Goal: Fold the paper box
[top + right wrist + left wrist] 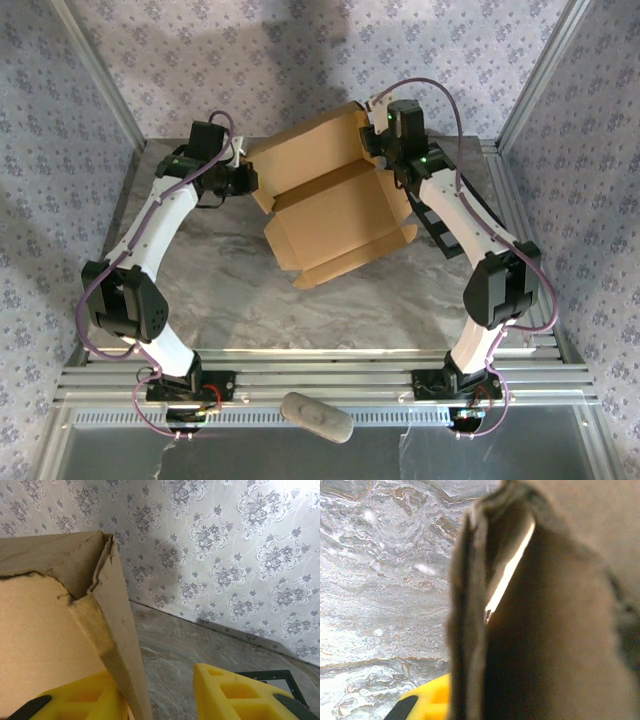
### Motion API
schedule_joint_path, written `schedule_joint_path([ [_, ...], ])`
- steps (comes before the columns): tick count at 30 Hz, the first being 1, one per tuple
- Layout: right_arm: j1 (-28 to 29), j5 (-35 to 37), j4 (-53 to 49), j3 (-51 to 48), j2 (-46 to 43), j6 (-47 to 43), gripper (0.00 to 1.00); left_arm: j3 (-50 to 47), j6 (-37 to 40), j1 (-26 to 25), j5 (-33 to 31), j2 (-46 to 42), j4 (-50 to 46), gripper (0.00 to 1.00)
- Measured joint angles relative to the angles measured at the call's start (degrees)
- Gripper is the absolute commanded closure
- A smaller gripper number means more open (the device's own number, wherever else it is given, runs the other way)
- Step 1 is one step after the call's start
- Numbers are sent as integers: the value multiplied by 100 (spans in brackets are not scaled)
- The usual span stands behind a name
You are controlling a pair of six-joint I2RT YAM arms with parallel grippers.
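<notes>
Wallpaper (300, 50) in a grey floral print covers the 3 walls of the cell, with slanted aluminium posts at the back corners. Below it is the table (230, 300), a grey marbled top that is bare in front of the work. Ribbed aluminium rails (330, 375) at its near edge carry the 2 arm bases.

The paper box (330, 200) sits toward the back of the table, between the 2 arms and turned at a slant. It looks about half done. The floor panel lies flat and the large rear panel rises behind it. In the right wrist view 2 walls meet in a standing corner. The front strip with its tabs lies open toward the near side, and nothing is tucked or closed over the top. By my reckoning, the remaining walls, the tabs and the lid are all left to do.

The left gripper (243, 180) is at the box's left edge with its jaws closed. Its wrist view shows a doubled cardboard wall right against 1 yellow finger (427, 700), so it appears to pinch that wall. The right gripper (383, 150) is at the back right corner with its jaws standing apart. A cardboard edge runs down beside 1 finger, the other finger (225, 690) is clear of it, and nothing is clamped.

A dark-framed panel (265, 673) lies on the table to the right. A small grey oval object (316, 417) rests in front of the rails.
</notes>
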Motion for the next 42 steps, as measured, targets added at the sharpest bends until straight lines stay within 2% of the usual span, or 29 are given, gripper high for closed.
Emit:
schedule_joint_path([
  [17, -273, -1097, -98, -24, -2, 168, 59, 267, -11, 103, 17, 7, -358, 100],
  [28, -308, -1274, -136, -234, -90, 160, 55, 501, -76, 142, 15, 188, -654, 100],
  [35, -304, -1403, -299, 133, 46, 160, 55, 549, -140, 153, 48, 188, -693, 100],
  [39, -273, -1427, -323, 208, 142, 160, 61, 562, -146, 164, 63, 188, -702, 100],
  [40, -262, -1427, -334, 214, 166, 146, 66, 564, -149, 166, 63, 188, -713, 100],
  [42, -243, -1447, -352, 225, 201, 157, 87, 581, -149, 173, 66, 188, -734, 100],
])
